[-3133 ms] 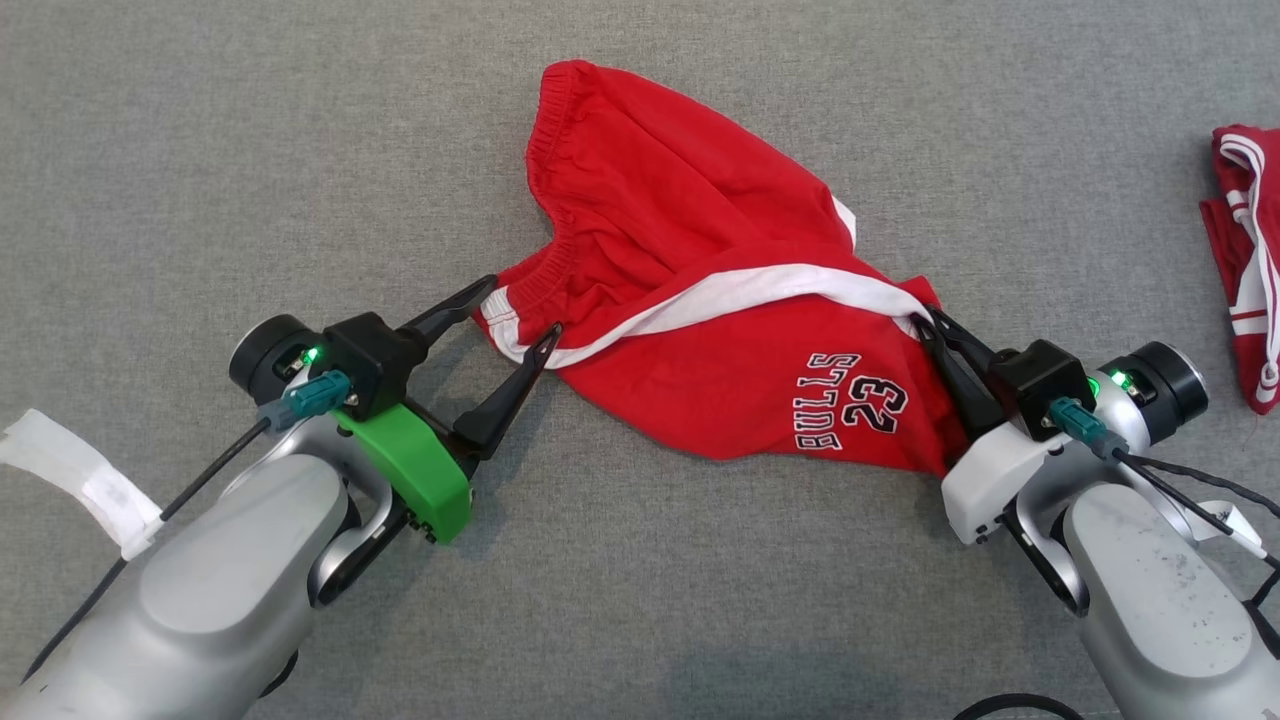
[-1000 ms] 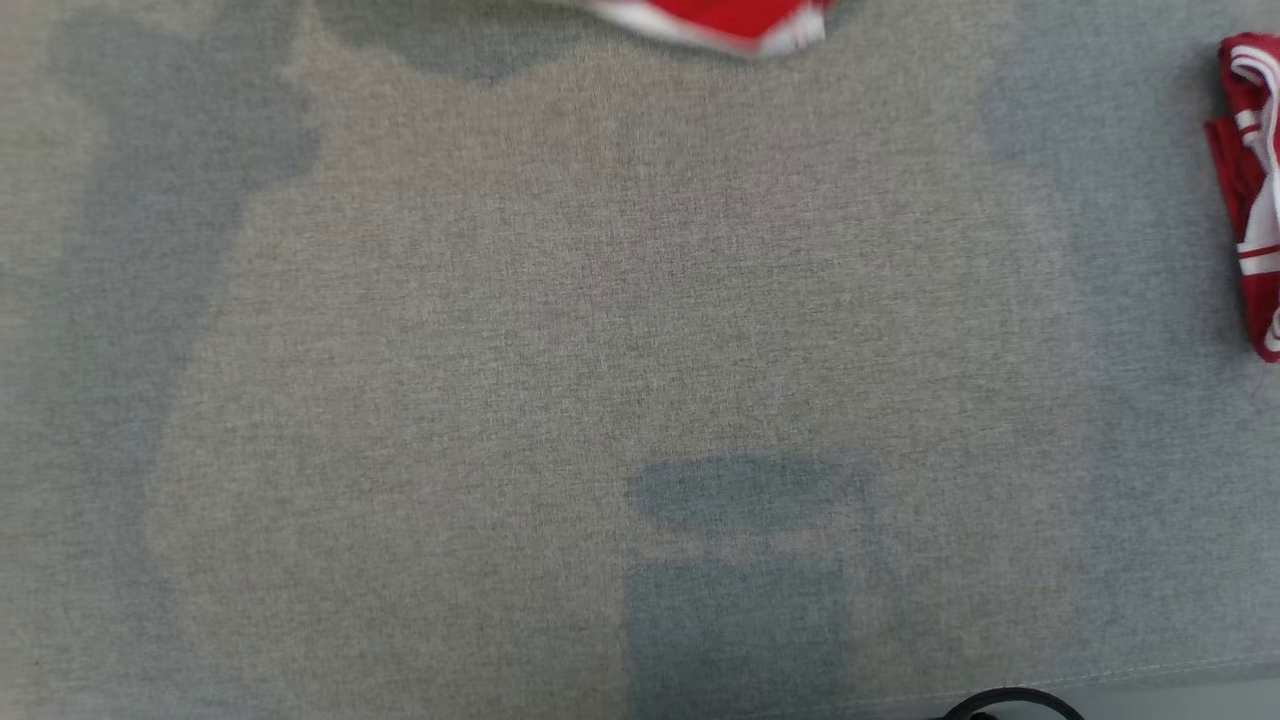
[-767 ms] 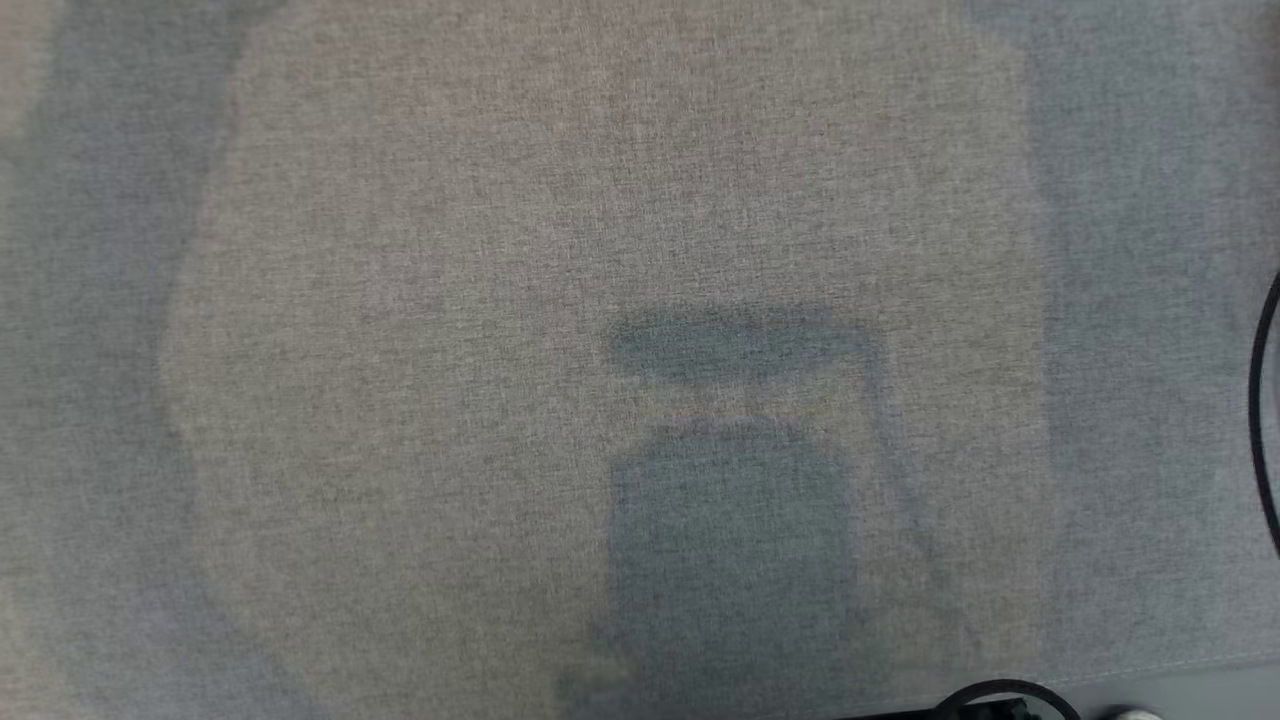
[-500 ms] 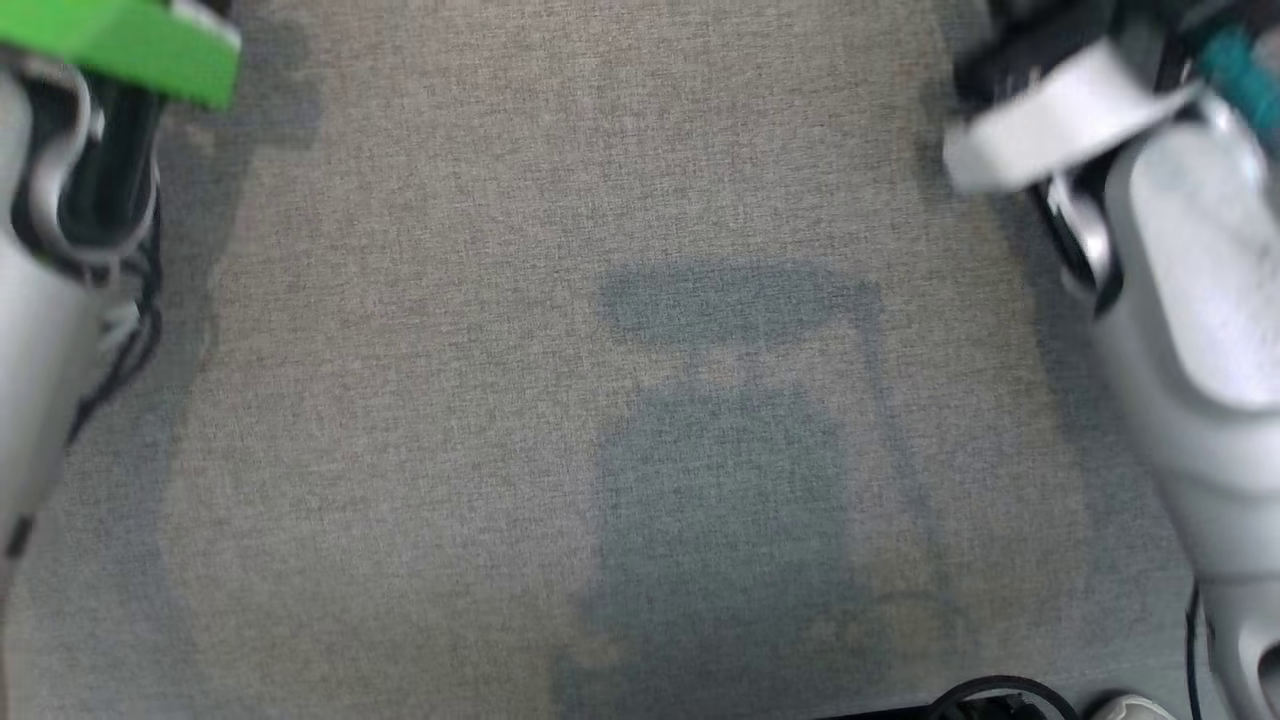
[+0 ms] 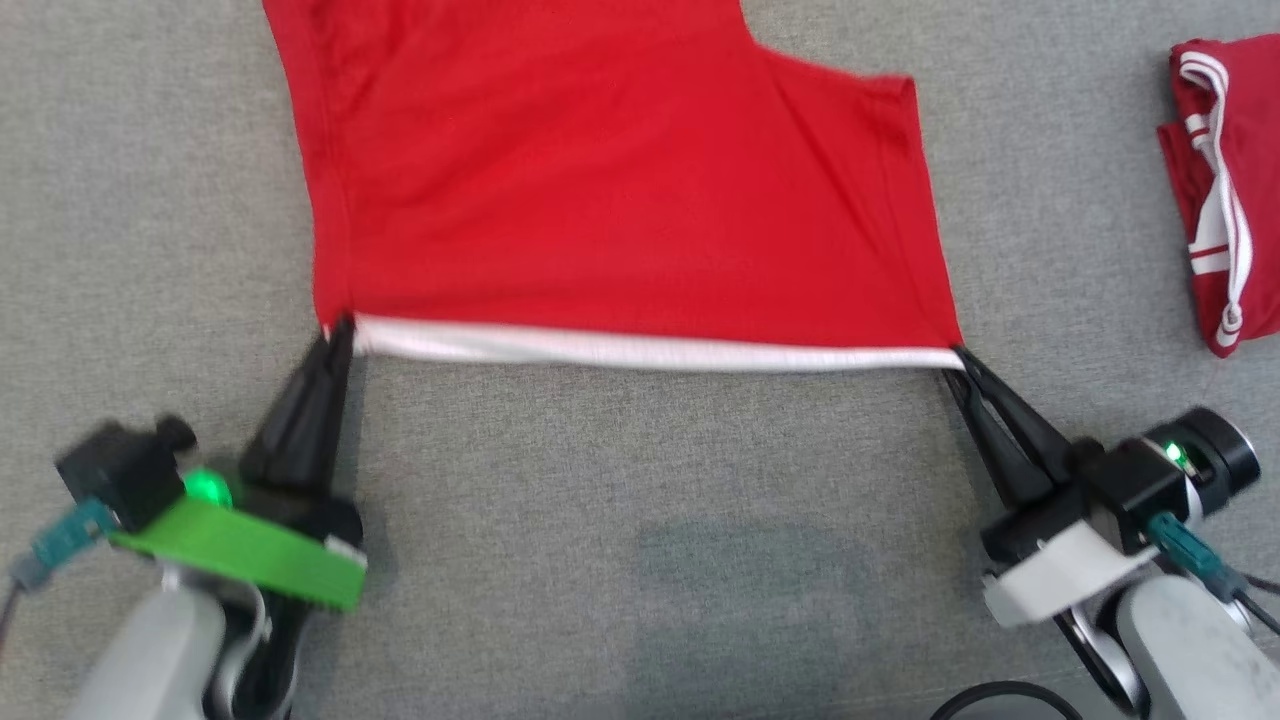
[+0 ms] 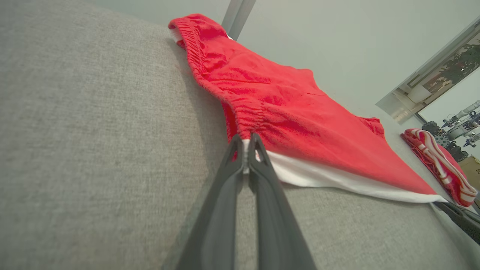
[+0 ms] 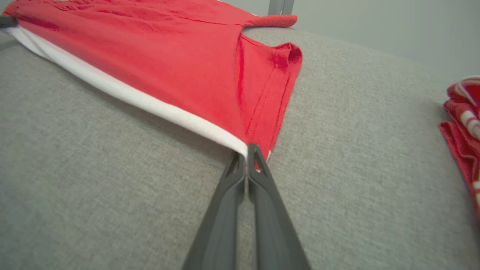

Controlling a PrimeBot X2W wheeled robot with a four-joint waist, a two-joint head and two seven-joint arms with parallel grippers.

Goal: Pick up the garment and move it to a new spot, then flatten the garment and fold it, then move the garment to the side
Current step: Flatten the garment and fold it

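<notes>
On the table (image 5: pixel 600 600), the garment (image 5: pixel 620 190) lies left of a folded cloth (image 5: pixel 1222 200).

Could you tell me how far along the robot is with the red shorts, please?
Done: the garment lies spread nearly flat on the grey surface. In hand: the left gripper and right gripper are each shut on one end of its white edge, held taut. Left: folding it and moving it aside.

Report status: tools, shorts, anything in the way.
Left tool shut on shorts, left corner. Right tool shut on right corner. White edge taut between them, shorts spread on grey surface. Second red garment far right, apart.
</notes>
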